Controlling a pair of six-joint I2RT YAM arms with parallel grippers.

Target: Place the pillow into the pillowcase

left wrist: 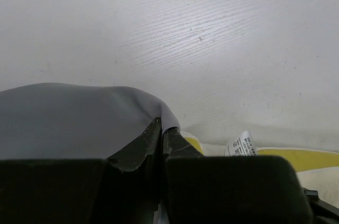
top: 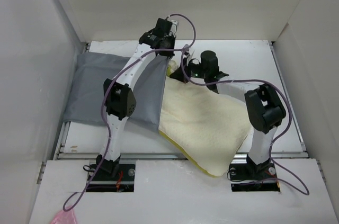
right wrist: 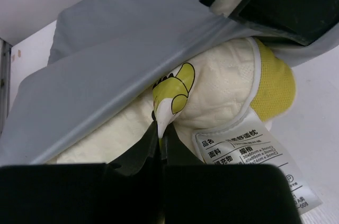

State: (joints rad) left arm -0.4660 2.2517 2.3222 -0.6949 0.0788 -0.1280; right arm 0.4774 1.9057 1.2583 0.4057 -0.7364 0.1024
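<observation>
The grey pillowcase (top: 98,89) lies flat on the left of the table, its open end toward the middle. The cream pillow (top: 206,121) lies slanted at the centre right, its far corner at that opening. My left gripper (left wrist: 161,126) is shut on the pillowcase (left wrist: 69,118) edge and holds it raised. Under the lifted grey fabric (right wrist: 106,60), the pillow (right wrist: 222,91) corner shows its yellow edge and white tag (right wrist: 249,155). My right gripper (right wrist: 160,128) is shut on the yellow emblem flap (right wrist: 177,83) of the pillow. From above, both grippers (top: 170,59) (top: 177,73) meet at that corner.
White walls (top: 47,49) enclose the table on the left, back and right. A metal rail (top: 175,154) runs along the near edge of the table in front of the arm bases. The pillow's near corner overhangs it. A pink object (top: 64,216) lies at the bottom left.
</observation>
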